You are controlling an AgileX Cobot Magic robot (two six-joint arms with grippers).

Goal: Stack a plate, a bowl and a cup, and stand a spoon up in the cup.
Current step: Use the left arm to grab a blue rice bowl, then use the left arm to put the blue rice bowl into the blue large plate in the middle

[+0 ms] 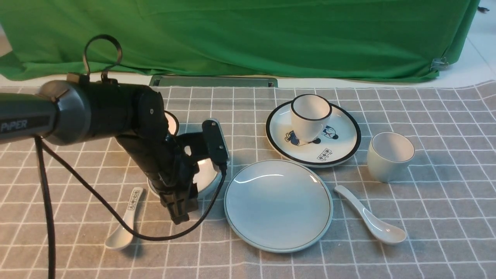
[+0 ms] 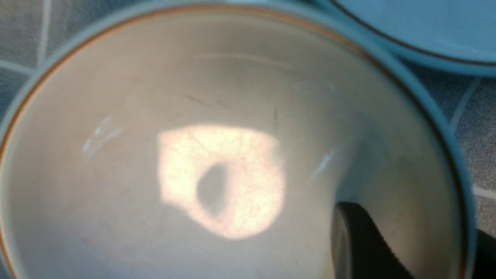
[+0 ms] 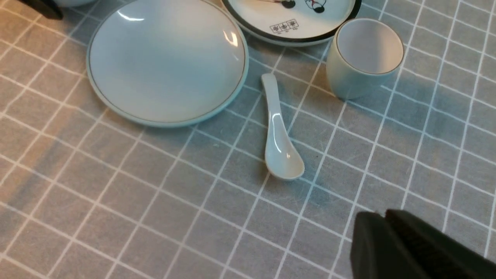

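My left gripper point(image 1: 179, 215) reaches down over the near rim of the pale bowl point(image 1: 207, 174), which rests on the cloth and is largely hidden by the arm. In the left wrist view the bowl point(image 2: 193, 97) fills the frame. One finger point(image 2: 360, 244) sits inside it and the other outside, with the left gripper point(image 2: 418, 240) closing on the wall. The plate point(image 1: 278, 205) lies just right of the bowl. The cup point(image 1: 389, 155) stands upright at the right and the plain spoon point(image 1: 372, 221) lies in front of it. My right gripper point(image 3: 381, 217) hovers shut and empty near the spoon point(image 3: 279, 135).
A black-rimmed cartoon plate point(image 1: 333, 149) behind the plain plate carries a black-rimmed cup point(image 1: 311, 116). A spoon with printed characters point(image 1: 126, 221) lies front left. A black-rimmed bowl point(image 1: 172, 122) peeks out behind the left arm. The arm's cable point(image 1: 116, 217) trails over the cloth.
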